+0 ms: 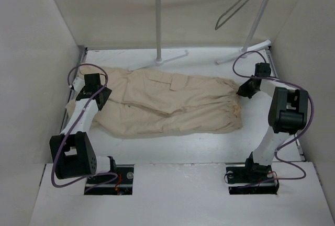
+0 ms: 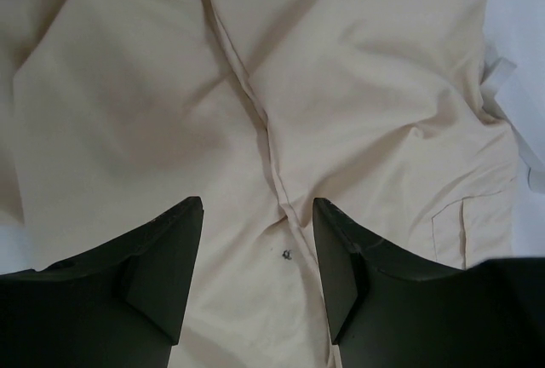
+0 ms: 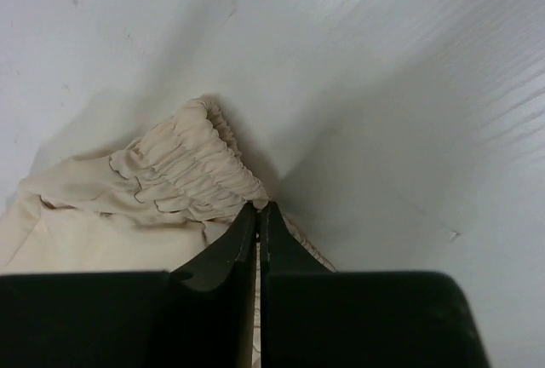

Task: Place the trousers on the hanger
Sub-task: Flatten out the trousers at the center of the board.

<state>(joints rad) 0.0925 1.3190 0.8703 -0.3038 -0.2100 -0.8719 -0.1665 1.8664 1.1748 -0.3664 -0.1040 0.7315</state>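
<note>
The beige trousers (image 1: pixel 167 103) lie flat across the table, waistband to the right. My right gripper (image 1: pixel 242 90) is shut on the gathered waistband (image 3: pixel 200 172) at the trousers' far right corner; a thin strip of cloth shows between its fingers. My left gripper (image 1: pixel 102 99) is open just above the leg end of the trousers (image 2: pixel 255 129), its fingers (image 2: pixel 166 257) either side of a seam and a small dark mark. The dark wire hanger (image 1: pixel 236 7) hangs on the white rack's bar at the back right, away from both grippers.
The white tubular rack (image 1: pixel 159 22) stands at the back, its feet (image 1: pixel 172 57) on the table just beyond the trousers. Beige walls close in left, right and back. The white table (image 3: pixel 383 87) shows right of the waistband.
</note>
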